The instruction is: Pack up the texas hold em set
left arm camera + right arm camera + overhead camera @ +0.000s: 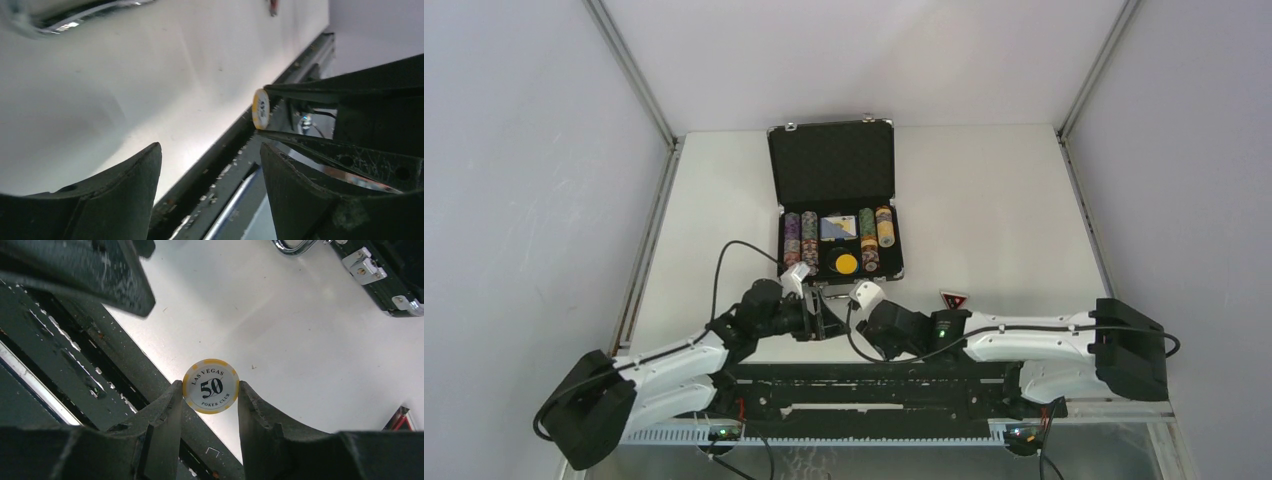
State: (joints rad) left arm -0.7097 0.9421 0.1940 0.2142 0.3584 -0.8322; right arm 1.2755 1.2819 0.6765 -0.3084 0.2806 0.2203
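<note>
Top external view: the white tabletop (994,210) carries the whole set, with a black rail (864,398) along its near edge.

The left arm (674,365) and right arm (1024,340) both reach inward and meet just in front of the case.

The black briefcase (831,165) stands open at the middle of the tabletop, towards the far side. Its lid is upright and its base lies flat, facing the arms.

Chip stacks (801,240) lie in rows down the left and right sides of the base. The card deck (837,228) sits between them at the back of the base, and the round yellow button (847,264) lies in front of the deck, inside the case.

The red-black triangle token (953,299) lies on the bare tabletop outside the case, off its near right corner and beside the right arm.

Left claw (210,185): fingers spread, nothing between them. It points at the right claw from close by, without contact.

Right claw (209,390): pinching a single yellow-and-white chip (210,386) by its rim, one finger on each side. The chip face reads "LAS VEGAS 50 POKER CLUB". The chip is held near the front edge of the tabletop, close to the rail and outside the briefcase. The left wrist view shows it at a slant between the two fingers.
</note>
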